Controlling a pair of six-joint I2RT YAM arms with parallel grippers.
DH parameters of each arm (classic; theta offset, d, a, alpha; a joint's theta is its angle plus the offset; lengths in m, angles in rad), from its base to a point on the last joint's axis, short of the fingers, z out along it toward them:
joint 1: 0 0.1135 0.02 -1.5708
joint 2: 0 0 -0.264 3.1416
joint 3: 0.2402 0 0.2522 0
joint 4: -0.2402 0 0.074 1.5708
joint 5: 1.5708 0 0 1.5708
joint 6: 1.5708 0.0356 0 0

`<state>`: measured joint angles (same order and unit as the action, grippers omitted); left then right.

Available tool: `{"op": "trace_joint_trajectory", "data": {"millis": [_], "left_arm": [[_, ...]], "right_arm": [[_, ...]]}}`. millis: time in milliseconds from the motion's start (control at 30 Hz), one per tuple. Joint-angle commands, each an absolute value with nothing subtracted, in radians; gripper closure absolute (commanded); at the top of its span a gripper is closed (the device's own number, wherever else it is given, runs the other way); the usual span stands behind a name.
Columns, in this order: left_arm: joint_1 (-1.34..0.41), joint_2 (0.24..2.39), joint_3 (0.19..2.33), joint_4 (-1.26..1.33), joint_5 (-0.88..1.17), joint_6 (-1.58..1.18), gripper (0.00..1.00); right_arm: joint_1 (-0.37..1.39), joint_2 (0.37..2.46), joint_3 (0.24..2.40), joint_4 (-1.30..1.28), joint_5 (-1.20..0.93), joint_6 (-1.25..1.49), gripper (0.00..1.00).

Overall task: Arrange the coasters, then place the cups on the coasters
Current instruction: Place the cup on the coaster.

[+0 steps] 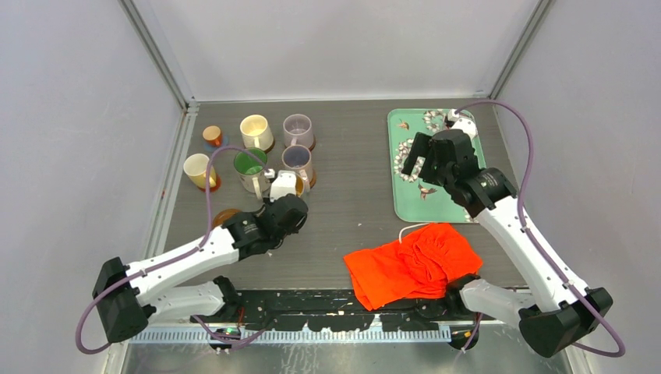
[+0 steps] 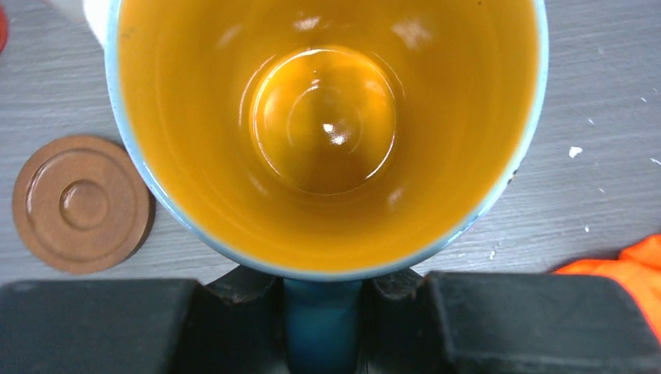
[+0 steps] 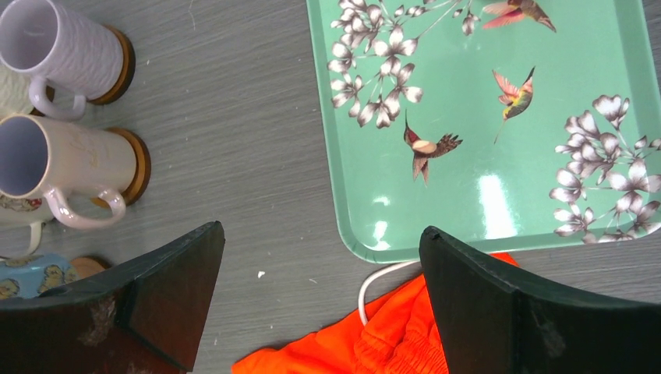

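Note:
My left gripper (image 2: 322, 284) is shut on the blue handle of a blue cup with an orange inside (image 2: 327, 132). From above, this cup (image 1: 284, 185) is mostly hidden by my left gripper (image 1: 282, 196), near the other cups. An empty brown grooved coaster (image 2: 82, 202) lies just left of it; the same coaster (image 1: 226, 216) shows from above. On coasters stand a lilac cup (image 3: 54, 43), a pale pink cup (image 3: 62, 160), a cream cup (image 1: 256, 131), a green-inside cup (image 1: 250, 167), a yellow cup (image 1: 199, 170) and a tiny orange cup (image 1: 212, 135). My right gripper (image 3: 321, 257) hangs open and empty; from above this right gripper (image 1: 415, 156) is over the tray.
A teal floral tray (image 1: 448, 206) lies at the back right, and the same tray (image 3: 483, 156) fills much of the right wrist view. An orange cloth (image 1: 413, 265) with a white cord lies near the front, just below the tray. Grey walls and a metal frame enclose the table.

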<state>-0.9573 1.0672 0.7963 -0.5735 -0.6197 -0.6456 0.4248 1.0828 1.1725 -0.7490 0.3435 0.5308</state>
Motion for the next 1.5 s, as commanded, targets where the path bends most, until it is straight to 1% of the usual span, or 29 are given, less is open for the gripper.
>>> {"op": "trace_joint_trajectory", "data": {"millis": [0,333,633,900,1467], "left_arm": [[-0.929,0.989,0.783,-0.570,-0.789,-0.768,1.00],[-0.804,0.907,0.694,-0.652,-0.827,-0.925,1.00],[-0.613,0.894,0.640,-0.640,-0.775,-0.935,1.00],[-0.508,0.914,0.629,-0.634,-0.776,-0.918,1.00],[-0.393,0.939,0.582,-0.630,-0.725,-0.948,1.00]], "right_arm": [[0.438,1.037,1.158,-0.727,0.317,0.533,0.00],[0.496,1.033,1.151,-0.744,0.297,0.517,0.00],[0.504,1.022,1.150,-0.742,0.290,0.511,0.00],[0.510,1.020,1.147,-0.741,0.291,0.508,0.00],[0.512,1.020,1.139,-0.735,0.290,0.505,0.00]]}}
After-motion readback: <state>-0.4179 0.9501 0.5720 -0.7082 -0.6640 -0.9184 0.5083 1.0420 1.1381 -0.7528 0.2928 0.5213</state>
